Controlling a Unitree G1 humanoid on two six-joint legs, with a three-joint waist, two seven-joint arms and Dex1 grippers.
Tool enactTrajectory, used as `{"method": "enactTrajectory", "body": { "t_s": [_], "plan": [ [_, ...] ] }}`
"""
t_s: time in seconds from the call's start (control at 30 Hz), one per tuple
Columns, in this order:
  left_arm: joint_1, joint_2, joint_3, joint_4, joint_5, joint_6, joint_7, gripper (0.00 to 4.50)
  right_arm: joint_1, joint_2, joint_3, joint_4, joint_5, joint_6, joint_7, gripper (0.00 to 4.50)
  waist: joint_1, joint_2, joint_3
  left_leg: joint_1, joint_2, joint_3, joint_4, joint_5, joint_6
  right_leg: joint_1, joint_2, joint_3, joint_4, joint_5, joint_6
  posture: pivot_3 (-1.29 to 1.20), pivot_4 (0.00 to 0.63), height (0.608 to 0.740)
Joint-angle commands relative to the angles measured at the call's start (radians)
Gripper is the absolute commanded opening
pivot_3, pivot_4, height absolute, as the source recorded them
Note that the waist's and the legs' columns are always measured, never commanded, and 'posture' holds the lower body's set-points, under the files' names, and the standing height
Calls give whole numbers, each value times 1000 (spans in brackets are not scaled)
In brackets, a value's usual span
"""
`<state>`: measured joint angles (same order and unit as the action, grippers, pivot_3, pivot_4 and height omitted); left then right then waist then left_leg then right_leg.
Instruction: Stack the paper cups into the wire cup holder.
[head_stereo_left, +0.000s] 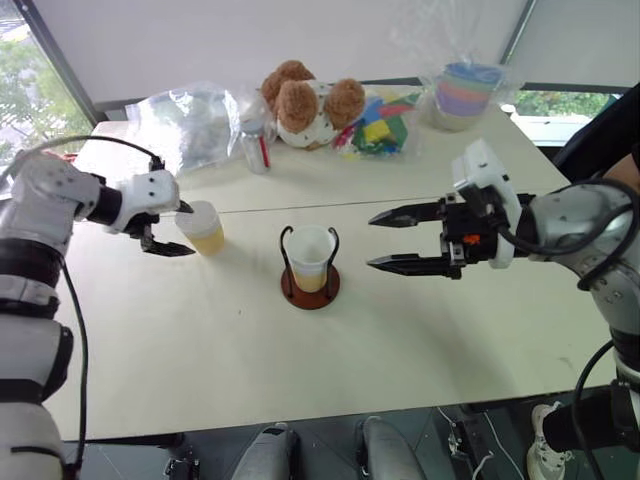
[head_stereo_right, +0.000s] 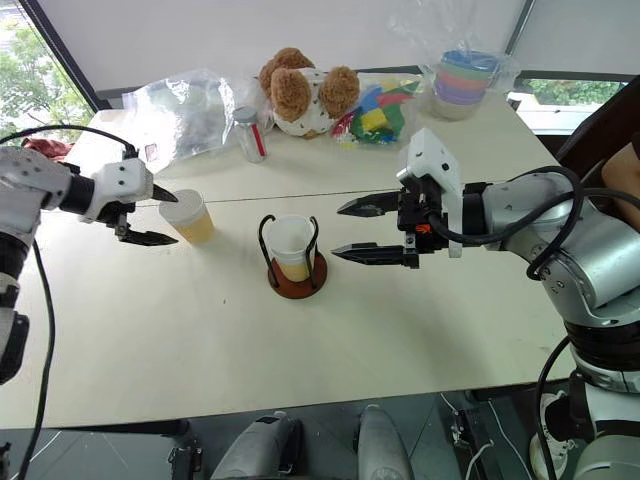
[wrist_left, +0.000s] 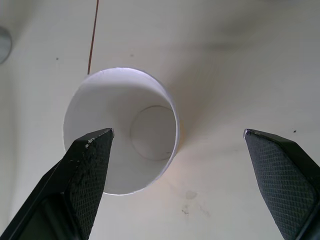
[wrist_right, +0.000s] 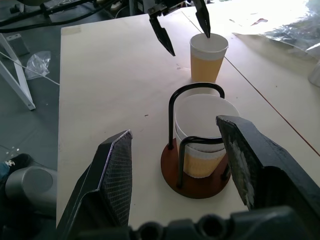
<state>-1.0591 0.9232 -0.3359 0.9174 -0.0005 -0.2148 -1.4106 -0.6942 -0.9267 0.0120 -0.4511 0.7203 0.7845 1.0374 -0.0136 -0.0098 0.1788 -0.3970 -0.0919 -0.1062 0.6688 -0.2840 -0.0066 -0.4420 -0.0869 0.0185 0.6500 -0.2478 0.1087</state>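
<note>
Left eye view: I see the pale, matte bench (head_stereo_left: 400, 330) carrying the wire cup holder (head_stereo_left: 310, 285), a round reddish-brown disc with thin black wire loops rising upright. Nested paper cups (head_stereo_left: 311, 258) sit inside it, tapered, white at rim and interior, yellow-orange lower down. A third paper cup (head_stereo_left: 201, 227) of the same form stands alone on the bench to the holder's left. My left pincer (head_stereo_left: 172, 228) is spread wide at that cup; one black finger (wrist_left: 90, 170) with cross-hatched padding lies over the rim, the other finger (wrist_left: 282, 175) stands clear of the cup, and nothing is gripped. My right pincer (head_stereo_left: 385, 240) hovers just right of the holder, its tapered black fingers parted and empty. At the bench's far edge lie a brown plush bear (head_stereo_left: 305, 100), crinkled clear bags (head_stereo_left: 185, 120) and stacked pastel bowls (head_stereo_left: 466, 92).
</note>
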Motion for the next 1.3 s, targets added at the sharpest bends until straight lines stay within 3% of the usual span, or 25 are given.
{"method": "enactTrajectory", "body": {
  "t_s": [0.03,0.13,0.27,0.33,0.6,0.73,0.8,0.93,1.17,1.3],
  "plan": [
    [-54,-40,32,85,47,-51,44,4066,-8,-44,-44,-61,7,11,2,2919,2,0,0,0,0,0,0,0,0,0,0,0,0,0,0,0,150,740],
    [-78,-63,15,141,101,-103,59,2963,-1,-81,-64,-107,34,36,7,2919,2,0,0,-1,0,0,0,0,0,0,0,0,0,0,0,0,150,740],
    [-103,-87,20,188,137,-135,54,866,-18,-88,-70,-134,62,61,-9,2919,-2,-1,0,-1,0,0,0,0,0,-1,0,-1,0,0,0,0,150,740],
    [-113,-94,18,204,157,-151,59,64,-26,-86,-64,-134,60,65,-19,2919,-1,-1,0,-1,0,0,0,0,0,-1,0,-1,0,0,0,0,150,740],
    [-170,-95,37,203,176,-161,30,64,-32,-88,-57,-127,54,76,-32,2919,2,-1,0,-1,0,0,0,0,0,-1,0,-1,0,0,0,0,150,740],
    [-317,-121,64,106,112,-73,-129,64,-17,-151,-40,-92,-25,54,-12,2919,5,-2,0,-5,0,-1,3,0,0,-2,0,-3,0,0,1,0,150,740],
    [-369,-123,2,-31,-33,59,-195,64,-7,-196,-12,-63,-96,16,8,2919,6,-2,0,-12,0,-4,12,0,0,-4,0,-6,0,1,2,0,150,740],
    [-398,-54,-198,-329,-355,250,-204,64,-8,-205,-5,-35,-123,-14,37,2919,-5,0,-1,-11,-2,-1,14,-4,5,-1,-2,-2,-1,3,6,0,150,740],
    [-451,-22,-436,-453,-601,287,-204,64,22,-178,-23,-73,-107,10,12,2919,-6,2,0,-10,0,0,14,-4,6,-4,0,1,1,3,6,0,150,740],
    [-466,-10,-493,-496,-687,306,-204,64,48,-182,-33,-87,-113,20,-7,2919,-1,2,0,-10,-1,0,14,-4,5,-3,0,1,1,3,6,0,150,740]
  ]
}}
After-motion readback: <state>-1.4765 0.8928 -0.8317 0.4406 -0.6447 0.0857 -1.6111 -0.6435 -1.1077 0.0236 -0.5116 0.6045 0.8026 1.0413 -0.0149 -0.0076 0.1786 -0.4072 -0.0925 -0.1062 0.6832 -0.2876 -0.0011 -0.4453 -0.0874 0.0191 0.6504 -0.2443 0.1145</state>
